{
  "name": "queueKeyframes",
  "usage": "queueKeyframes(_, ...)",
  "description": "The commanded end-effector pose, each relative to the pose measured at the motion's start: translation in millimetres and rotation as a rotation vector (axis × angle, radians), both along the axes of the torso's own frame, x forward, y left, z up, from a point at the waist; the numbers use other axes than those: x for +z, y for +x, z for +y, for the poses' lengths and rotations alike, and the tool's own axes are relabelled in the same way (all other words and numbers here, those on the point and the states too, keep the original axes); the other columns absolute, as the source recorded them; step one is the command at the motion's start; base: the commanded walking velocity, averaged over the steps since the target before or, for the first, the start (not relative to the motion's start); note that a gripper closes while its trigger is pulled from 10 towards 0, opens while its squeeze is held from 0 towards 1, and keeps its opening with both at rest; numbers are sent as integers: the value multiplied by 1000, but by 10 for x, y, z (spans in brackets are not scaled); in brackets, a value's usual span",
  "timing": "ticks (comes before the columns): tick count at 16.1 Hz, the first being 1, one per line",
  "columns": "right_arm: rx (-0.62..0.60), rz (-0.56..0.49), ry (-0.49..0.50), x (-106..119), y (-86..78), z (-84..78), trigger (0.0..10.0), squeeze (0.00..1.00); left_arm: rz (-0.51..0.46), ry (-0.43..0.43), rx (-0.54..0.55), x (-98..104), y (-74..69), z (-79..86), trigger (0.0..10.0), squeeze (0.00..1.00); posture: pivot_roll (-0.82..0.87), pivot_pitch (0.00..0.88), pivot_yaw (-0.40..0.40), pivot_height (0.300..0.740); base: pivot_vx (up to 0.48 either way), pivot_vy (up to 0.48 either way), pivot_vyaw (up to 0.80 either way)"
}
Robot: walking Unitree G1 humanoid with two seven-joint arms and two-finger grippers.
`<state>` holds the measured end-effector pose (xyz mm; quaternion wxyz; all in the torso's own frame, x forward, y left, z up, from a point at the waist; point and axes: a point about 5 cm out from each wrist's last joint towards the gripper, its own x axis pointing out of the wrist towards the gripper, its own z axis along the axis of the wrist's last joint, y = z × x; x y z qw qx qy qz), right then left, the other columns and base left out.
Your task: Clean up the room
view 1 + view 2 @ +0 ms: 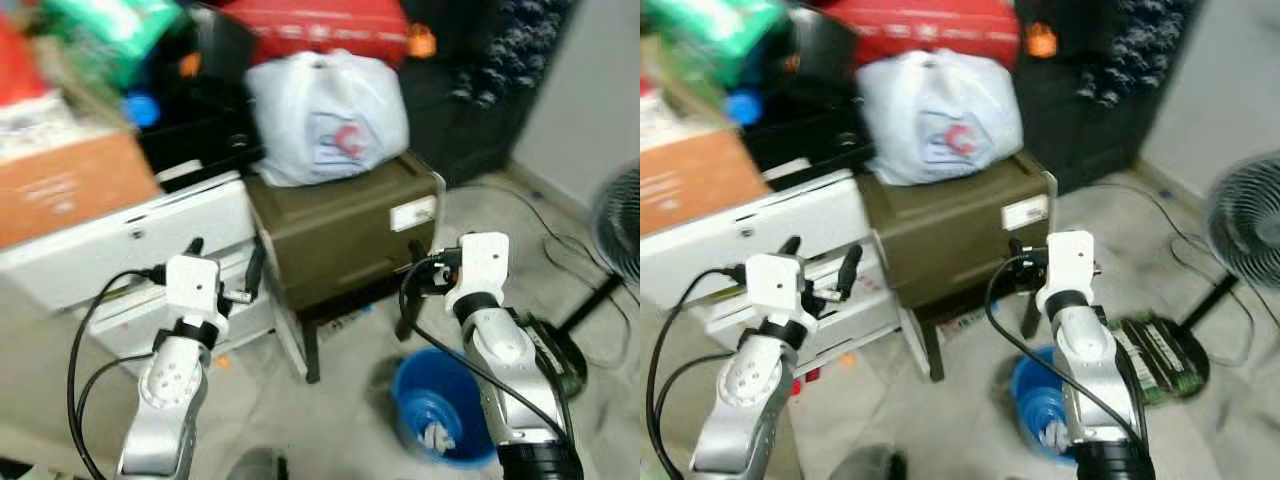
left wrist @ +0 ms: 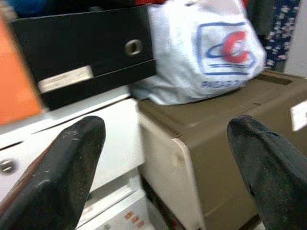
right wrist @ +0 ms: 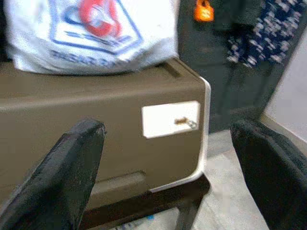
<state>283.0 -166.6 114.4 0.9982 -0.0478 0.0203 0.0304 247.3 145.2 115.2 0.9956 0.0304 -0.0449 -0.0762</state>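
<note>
Before the brown cabinet (image 1: 345, 230), both grippers hang with fingers spread wide, holding nothing: the left gripper (image 1: 225, 262) beside its white neighbour drawers (image 1: 130, 245), the right gripper (image 1: 410, 300) above a blue bucket (image 1: 440, 410), likely for rubbish. A white bag (image 1: 328, 115) rests atop the cabinet.

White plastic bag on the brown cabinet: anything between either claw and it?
Nothing visible. The white plastic bag sits on the brown cabinet; left claw and right claw, both open, hang lower, in front.
</note>
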Motion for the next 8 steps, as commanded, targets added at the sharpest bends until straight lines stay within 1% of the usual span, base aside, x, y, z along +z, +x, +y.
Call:
queueKeyframes(1, 20, -16, 0, 41, 30, 52, 10000, 0, 7, 20, 26, 8, 1, 68, 10000, 0, -38, 50, 3, 740, 0, 0, 788)
queueKeyframes(5, 19, -17, -14, 34, 59, 15, 10000, 0, 1, 33, 13, 10, -10, 44, 10000, 0, -37, 53, -2, 740, 0, 0, 788)
queueKeyframes(8, 16, -17, -16, 34, 69, 10, 10000, 0, 10, 52, 41, -2, -8, 69, 10000, 0, -35, 54, -5, 740, 0, 0, 783)
